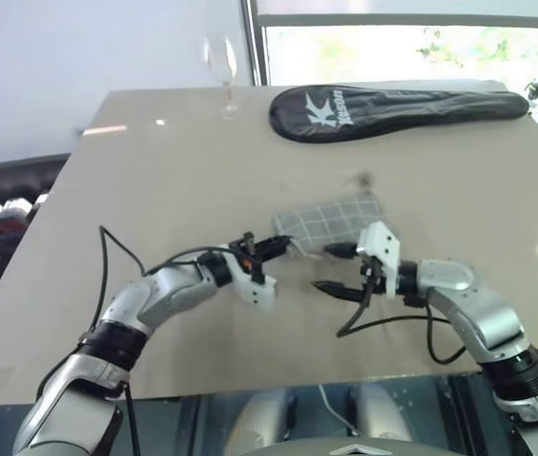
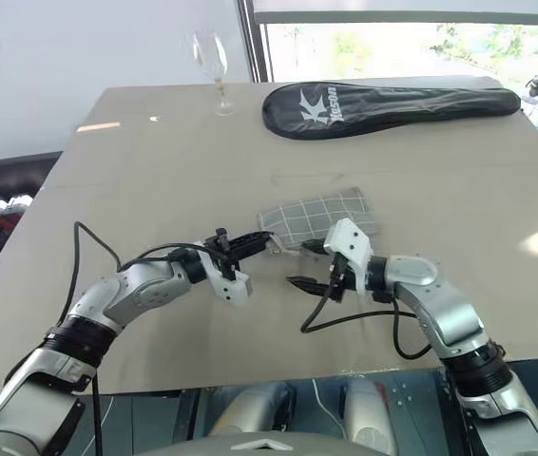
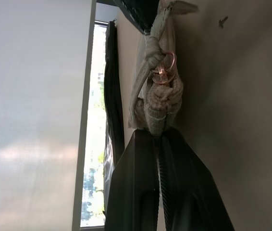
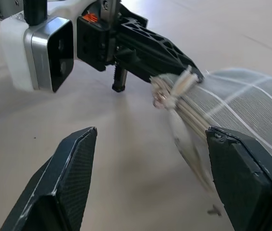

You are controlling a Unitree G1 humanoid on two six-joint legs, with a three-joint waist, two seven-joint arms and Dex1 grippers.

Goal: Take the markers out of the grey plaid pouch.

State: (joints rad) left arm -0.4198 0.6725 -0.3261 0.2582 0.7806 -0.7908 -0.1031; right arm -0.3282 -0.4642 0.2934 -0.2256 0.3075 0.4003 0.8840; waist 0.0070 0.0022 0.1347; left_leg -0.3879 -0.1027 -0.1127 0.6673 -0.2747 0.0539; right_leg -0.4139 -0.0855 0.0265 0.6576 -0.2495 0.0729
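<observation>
Bright daylight from window (image 1: 412,47) behind, glare patches on table (image 1: 155,171), pouch (image 4: 251,110) edge motion-blurred, bg overexposed

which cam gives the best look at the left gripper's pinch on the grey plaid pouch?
Right wrist view: the left gripper, seen side-on, is shut on the bunched end of the grey plaid pouch. The left wrist view shows the gathered fabric and its ring close up between the fingers. Both eye views show the contact small, on the table.

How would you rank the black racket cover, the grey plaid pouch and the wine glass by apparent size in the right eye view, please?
1. black racket cover
2. grey plaid pouch
3. wine glass

The cover and glass sit farther from the camera, so they look smaller than they really are.
</observation>
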